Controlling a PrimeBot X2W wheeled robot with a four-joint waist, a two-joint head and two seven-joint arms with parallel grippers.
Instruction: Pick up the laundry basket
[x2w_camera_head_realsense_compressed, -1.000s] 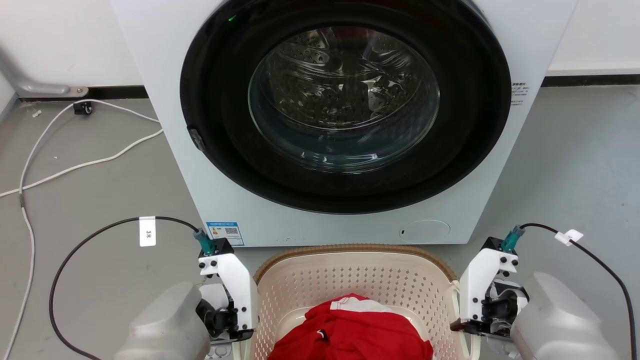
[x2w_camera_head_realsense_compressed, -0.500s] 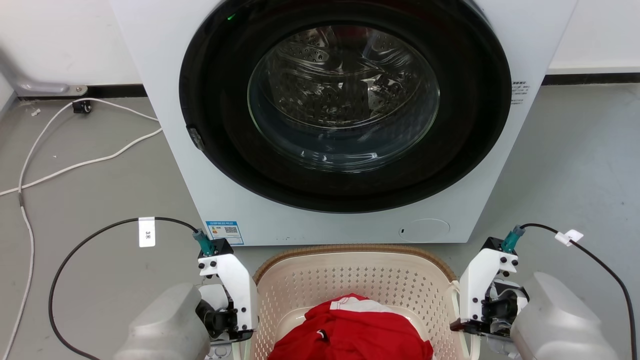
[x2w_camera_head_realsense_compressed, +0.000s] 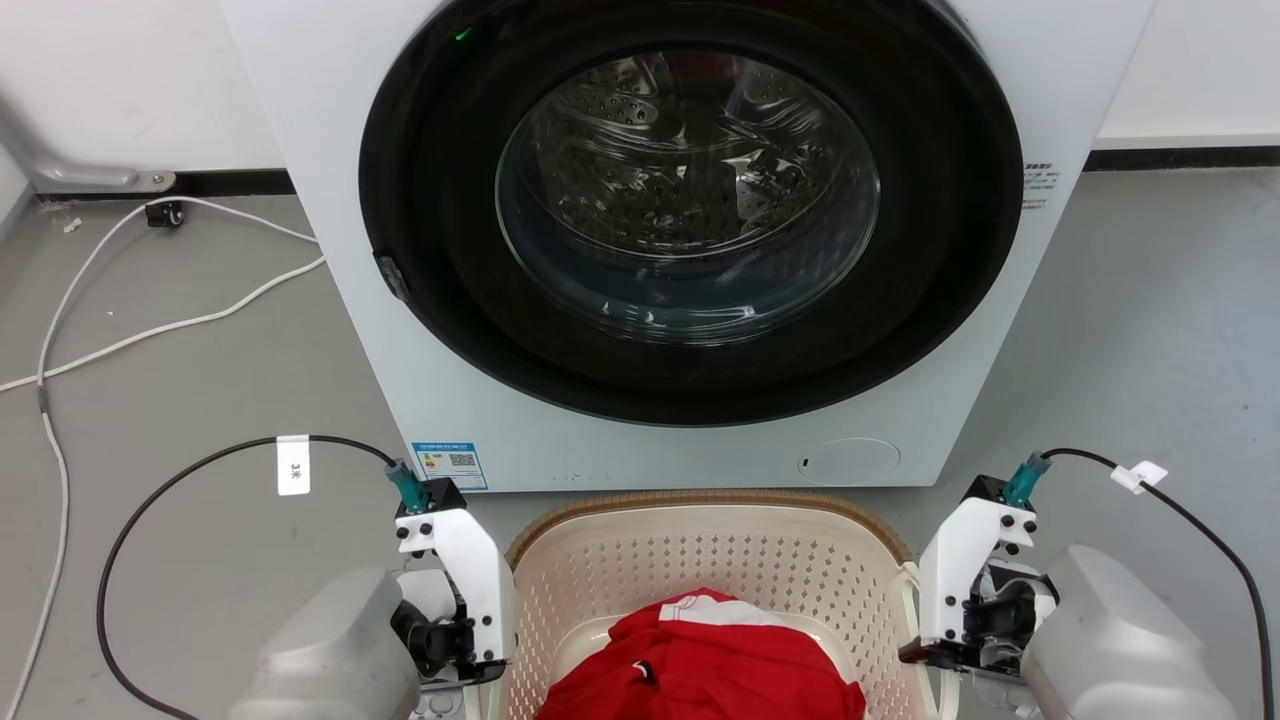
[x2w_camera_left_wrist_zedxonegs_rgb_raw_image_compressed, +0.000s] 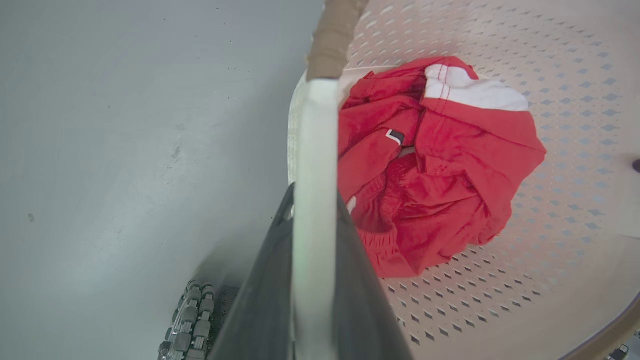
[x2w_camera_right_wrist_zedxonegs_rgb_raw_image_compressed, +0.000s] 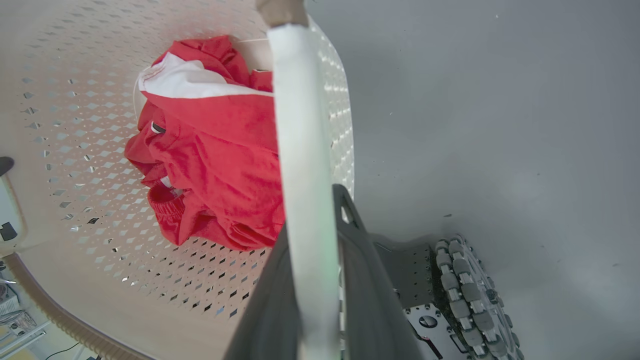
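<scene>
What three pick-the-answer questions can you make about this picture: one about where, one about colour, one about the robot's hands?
1. Where is the laundry basket?
A) on top of the washing machine
B) in front of it
C) inside its drum

2. What colour is the clothing in it?
A) blue
B) green
C) red with white

3. What are the left gripper and right gripper doing?
A) each shut on a white side handle
B) hanging open
C) pinching the clothing

Answers:
1 B, the machine rises behind it in the head view.
2 C, both wrist views show red cloth with a white patch.
3 A, dark fingers clamp a handle in each wrist view.
</scene>
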